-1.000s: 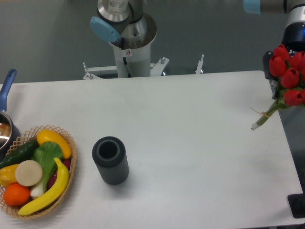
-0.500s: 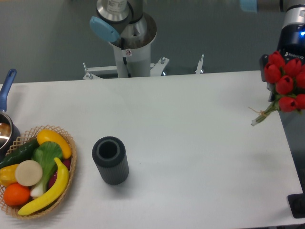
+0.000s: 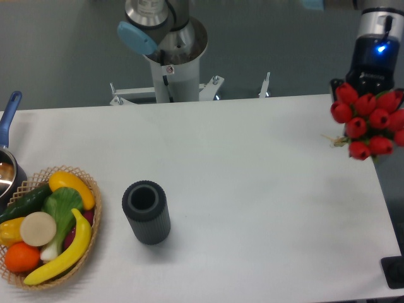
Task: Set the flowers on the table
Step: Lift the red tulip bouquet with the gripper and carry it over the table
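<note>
The flowers, a bunch of red tulips, hang above the far right edge of the white table, with their blooms turned toward the camera. Only the pale stem ends stick out to the left of the blooms. My gripper sits just behind and above the bunch, shut on it, under the dark wrist with a blue light. The blooms hide most of the fingers and the stems.
A dark grey ribbed cylinder stands left of centre. A wicker basket of fruit and vegetables sits at the front left, beside a pot with a blue handle. The arm's base stands behind the far edge. A black object is at the lower right.
The gripper and flowers have shifted left. The bunch has tipped so that the blooms face the camera and less of the stems shows.
</note>
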